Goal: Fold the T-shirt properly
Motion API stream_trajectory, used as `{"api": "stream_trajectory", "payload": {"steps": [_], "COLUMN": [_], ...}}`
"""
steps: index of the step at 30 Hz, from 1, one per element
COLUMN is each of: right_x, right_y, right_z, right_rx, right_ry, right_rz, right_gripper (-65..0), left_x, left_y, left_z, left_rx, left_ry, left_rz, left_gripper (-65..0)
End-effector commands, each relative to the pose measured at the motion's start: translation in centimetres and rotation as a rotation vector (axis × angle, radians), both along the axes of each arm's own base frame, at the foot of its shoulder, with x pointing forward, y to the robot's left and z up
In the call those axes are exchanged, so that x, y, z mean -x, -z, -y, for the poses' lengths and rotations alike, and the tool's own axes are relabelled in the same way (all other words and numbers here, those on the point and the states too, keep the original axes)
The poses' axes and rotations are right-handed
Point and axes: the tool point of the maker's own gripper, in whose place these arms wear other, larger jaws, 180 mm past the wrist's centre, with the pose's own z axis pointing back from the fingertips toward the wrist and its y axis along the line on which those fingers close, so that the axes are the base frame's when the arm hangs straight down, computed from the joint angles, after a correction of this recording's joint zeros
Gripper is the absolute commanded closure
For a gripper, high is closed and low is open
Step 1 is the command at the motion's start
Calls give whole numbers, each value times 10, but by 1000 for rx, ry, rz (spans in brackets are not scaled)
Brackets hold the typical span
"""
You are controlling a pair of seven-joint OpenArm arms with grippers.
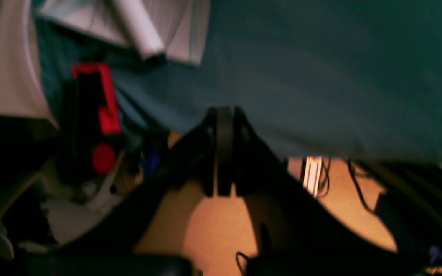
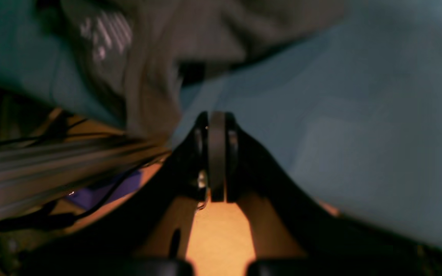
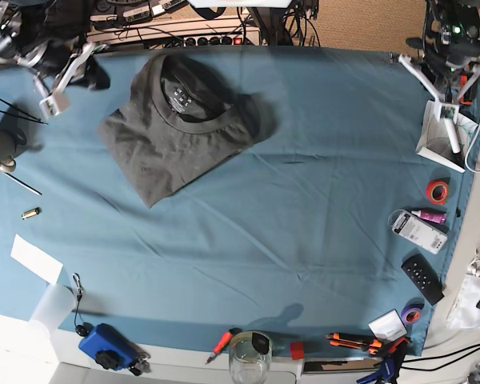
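The T-shirt (image 3: 180,128) is seen in the base view as a compact, roughly square packet of dark charcoal cotton, laid on the teal cloth (image 3: 304,232) that covers the bench, toward the far left part of it. Its ribbed round collar (image 3: 184,100) is turned upward, with a small white printed label shown inside the neck. The packet is set at a slant, one corner pointed toward the near edge; a soft bulge of fabric is left at its right side. The cloth around it is marked by shallow creases.

The left gripper (image 1: 224,149) is shown in its wrist view with black jaws pressed together, nothing pinched between them, held above the teal cloth inside the bench edge. The right gripper (image 2: 216,153) is likewise seen with jaws pressed together and empty; blurred grey fabric is visible beyond it.

A round roll of orange tape (image 3: 438,191), a flat black remote (image 3: 422,278) and a clear glass jar (image 3: 250,360) are placed along the bench margins
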Motion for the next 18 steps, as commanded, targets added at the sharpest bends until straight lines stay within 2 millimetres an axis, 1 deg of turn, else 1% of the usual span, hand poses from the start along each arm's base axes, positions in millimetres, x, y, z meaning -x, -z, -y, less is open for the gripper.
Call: {"api": "stream_trajectory", "payload": {"steps": [1, 4, 7, 11, 14, 16, 18], "right_x": [4, 32, 68, 107, 127, 132, 142], "right_y": [-2, 14, 29, 39, 42, 46, 55], "right_z": [0, 3, 8, 0, -6, -4, 2], "right_rx": [5, 41, 101, 84, 64, 58, 64], "right_ry": [1, 24, 22, 53, 70, 84, 107], "right_rz": [2, -91, -198, -303, -352, -367, -409], "right_gripper": [0, 0, 0, 0, 0, 0, 0], "left_x": [3, 26, 51, 79, 96, 104, 116], "left_y": [-4, 3, 10, 15, 19, 23, 31], "left_z": [-1, 0, 0, 3, 11, 12, 10], "left_rx": [-12, -12, -10, 11, 64, 77, 86], "left_ry": [23, 28, 29, 29, 22, 18, 22], "left_rz": [4, -59, -125, -187, -226, -247, -289], "left_gripper": [0, 0, 0, 0, 0, 0, 0]}}
